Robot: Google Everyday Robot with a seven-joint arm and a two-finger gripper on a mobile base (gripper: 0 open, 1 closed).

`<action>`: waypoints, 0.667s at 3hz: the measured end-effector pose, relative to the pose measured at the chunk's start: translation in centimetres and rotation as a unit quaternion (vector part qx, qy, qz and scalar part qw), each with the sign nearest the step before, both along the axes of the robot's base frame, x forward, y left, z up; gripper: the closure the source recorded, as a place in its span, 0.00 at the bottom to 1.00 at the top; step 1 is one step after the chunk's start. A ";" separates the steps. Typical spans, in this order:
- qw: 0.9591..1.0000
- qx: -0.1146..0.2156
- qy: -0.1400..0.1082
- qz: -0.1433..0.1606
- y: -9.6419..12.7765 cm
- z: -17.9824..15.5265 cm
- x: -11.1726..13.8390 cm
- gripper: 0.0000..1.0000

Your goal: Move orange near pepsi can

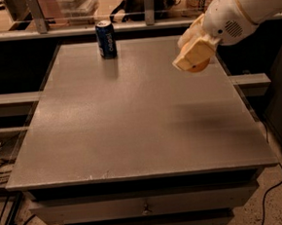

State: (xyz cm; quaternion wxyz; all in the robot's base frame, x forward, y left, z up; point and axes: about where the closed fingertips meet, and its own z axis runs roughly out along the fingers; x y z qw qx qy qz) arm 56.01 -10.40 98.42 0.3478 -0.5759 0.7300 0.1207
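Though aloft, end effector (194, 56) around orange (200, 68).

1 table (132, 129), 1 pepsi can (106, 39), 1 orange (200, 68) (in 1 tool (191, 57), above table's rt side)

Over the far right of the bench (131, 115), your hand (195, 55) clasps the orange (199, 68), hiding all but 1 sliver; the arm (249, 3) runs out of view top right.

A single camera looks from the front, high and tilted down, across the whole surface (132, 120) toward its far edge, from moderate distance. Drawers (146, 204) fill the frame's bottom. The gripper (191, 60), clasping the orange (200, 68), sits at upper right.
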 end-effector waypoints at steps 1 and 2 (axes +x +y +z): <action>1.000 0.003 -0.010 0.000 0.0 1.0 0.2 1.00; 1.000 0.018 -0.014 -0.010 0.6 0.4 0.4 1.00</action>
